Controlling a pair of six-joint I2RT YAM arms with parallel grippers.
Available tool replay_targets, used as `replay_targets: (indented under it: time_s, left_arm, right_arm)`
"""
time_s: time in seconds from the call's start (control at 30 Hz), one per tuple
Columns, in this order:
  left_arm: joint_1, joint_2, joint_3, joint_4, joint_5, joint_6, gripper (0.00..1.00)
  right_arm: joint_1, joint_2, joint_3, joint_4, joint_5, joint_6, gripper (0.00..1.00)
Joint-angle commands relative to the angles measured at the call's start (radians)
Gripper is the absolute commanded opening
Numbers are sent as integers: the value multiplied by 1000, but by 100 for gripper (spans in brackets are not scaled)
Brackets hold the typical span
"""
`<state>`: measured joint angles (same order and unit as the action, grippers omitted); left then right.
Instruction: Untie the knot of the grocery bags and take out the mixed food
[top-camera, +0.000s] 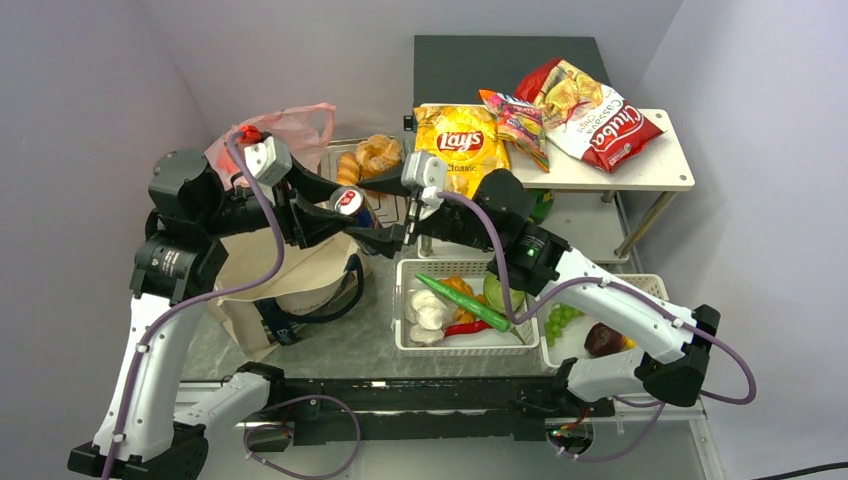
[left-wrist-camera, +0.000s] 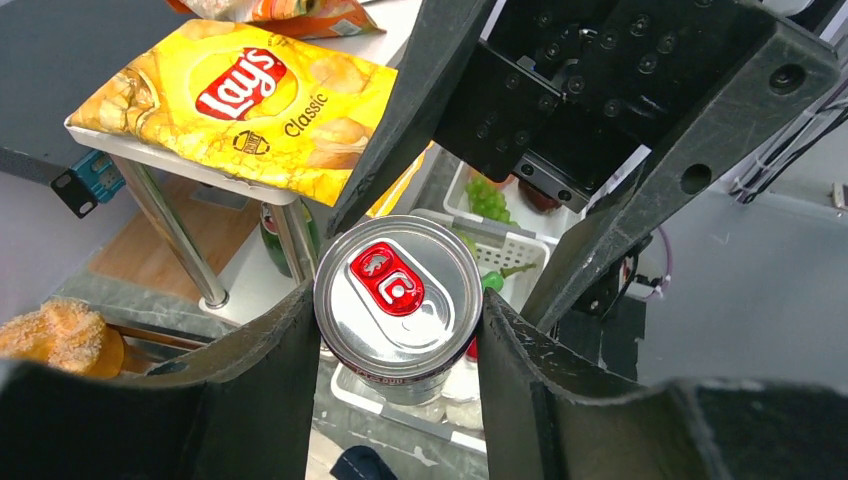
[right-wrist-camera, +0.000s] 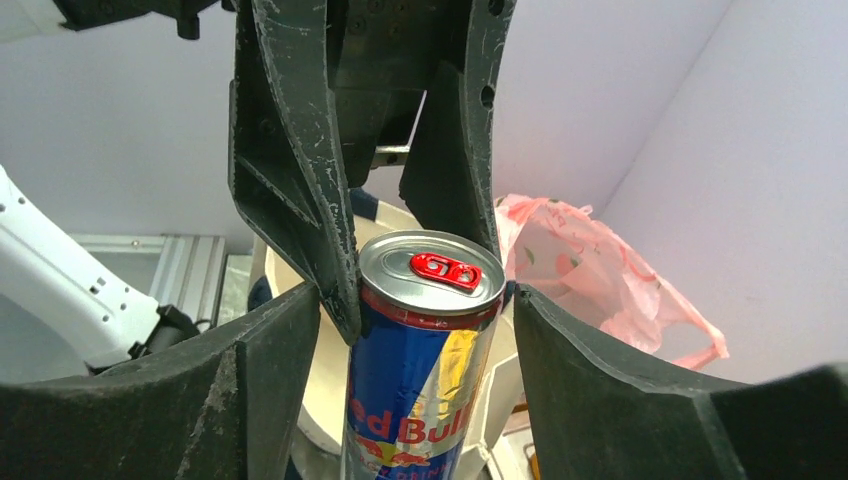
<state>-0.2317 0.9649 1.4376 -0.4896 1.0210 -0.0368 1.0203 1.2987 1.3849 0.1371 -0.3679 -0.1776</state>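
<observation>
Your left gripper is clenched on a Red Bull can, its fingers pressing both sides just under the rim. Your right gripper straddles the same can from the opposite side. Its jaws are released, and one pad stands visibly clear of the can. The can hangs upright over the beige tote. The pink plastic bag sits behind your left wrist, apart from both jaws. The Lay's bag and small pink snack bag lie on the white shelf. Garlic and a long green vegetable lie in the white basket.
</observation>
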Motion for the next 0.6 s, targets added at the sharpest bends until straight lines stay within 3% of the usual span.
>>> replay_targets:
  time_s: [0.0, 0.23, 0.43, 0.57]
  left_arm:
    - [-23, -2, 75, -6, -3, 97, 0]
    - [-41, 7, 94, -25, -9, 121, 0]
    - [-74, 14, 105, -72, -40, 182, 0]
    - [-101, 25, 117, -112, -72, 231, 0]
  right_arm:
    - [3, 14, 65, -89, -7, -24, 73]
    - [3, 51, 103, -215, 15, -31, 84]
    - [3, 49, 103, -183, 25, -20, 61]
    - [3, 44, 118, -160, 34, -1, 73]
